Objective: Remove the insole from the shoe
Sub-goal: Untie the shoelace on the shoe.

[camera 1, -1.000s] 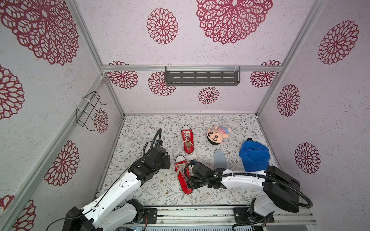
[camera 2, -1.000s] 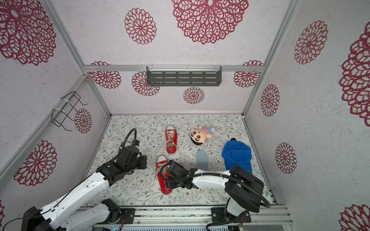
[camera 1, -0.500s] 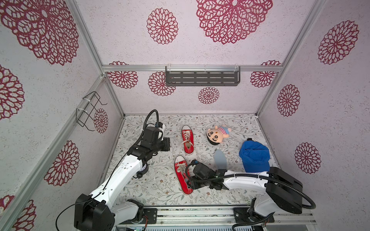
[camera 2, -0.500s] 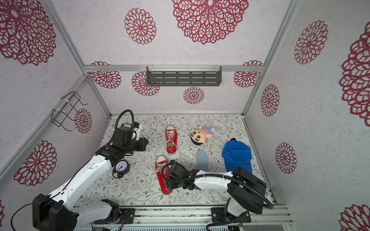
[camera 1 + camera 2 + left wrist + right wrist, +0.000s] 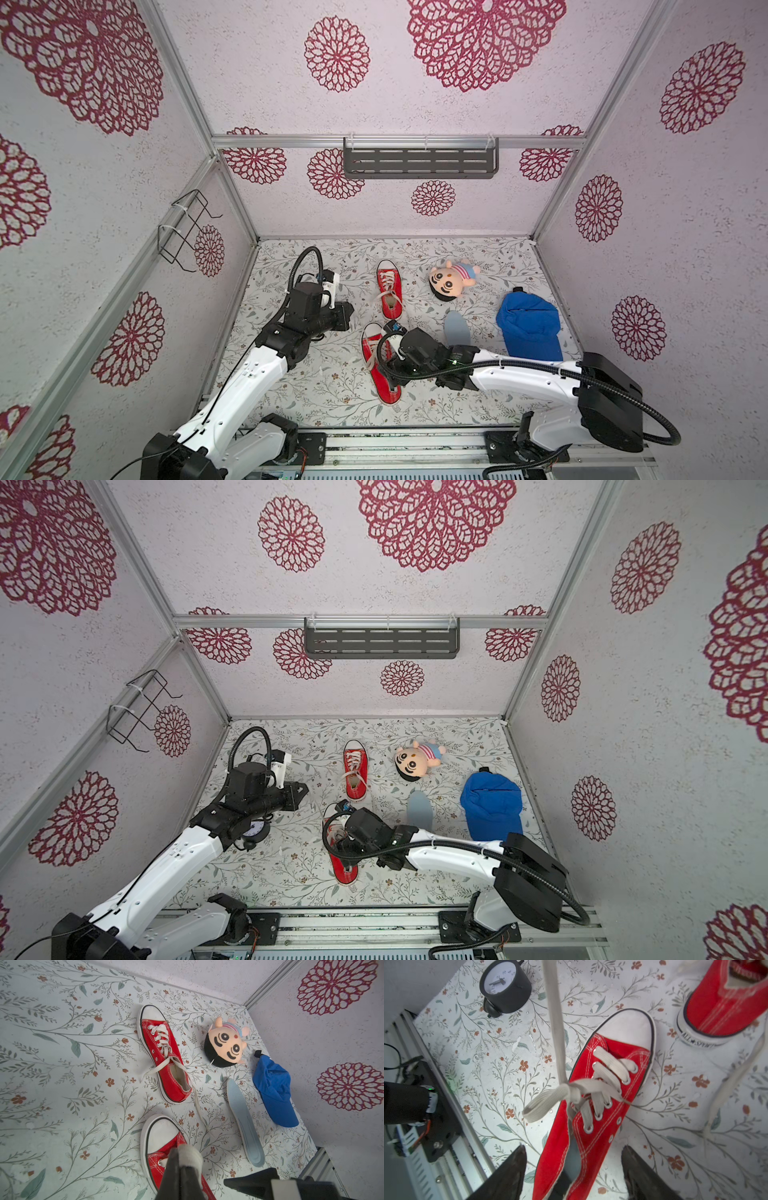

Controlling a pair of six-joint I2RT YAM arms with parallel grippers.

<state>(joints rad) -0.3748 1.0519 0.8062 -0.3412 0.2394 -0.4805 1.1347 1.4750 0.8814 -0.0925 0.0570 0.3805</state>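
A pale blue insole [image 5: 456, 328] lies flat on the floral tabletop [image 5: 324, 386], outside both shoes, in both top views. At its 8 o'clock is the nearer red shoe [image 5: 388, 386], laced, with its white toe cap pointing to 12 o'clock. The right pincer [image 5: 573, 1150] hangs over that shoe with its jaws spread wide, one dark finger on each side of the shoe's rear half and gripping nothing. A white lace runs up from the shoe's knot and out of the right wrist view. Whether anything lies inside the shoe cannot be told. The second red shoe [image 5: 389, 291] sits at 12 o'clock of the first, its heel near the other's toe. The left pincer [image 5: 347, 316] hovers at 11 o'clock of the nearer shoe, its fingers pressed together. A plush doll [image 5: 451, 279] rests at 12 o'clock of the insole, and a blue cap [image 5: 528, 328] at its 3 o'clock, just beside it. A small black dial [image 5: 254, 833] stands at 9 o'clock of the nearer shoe.
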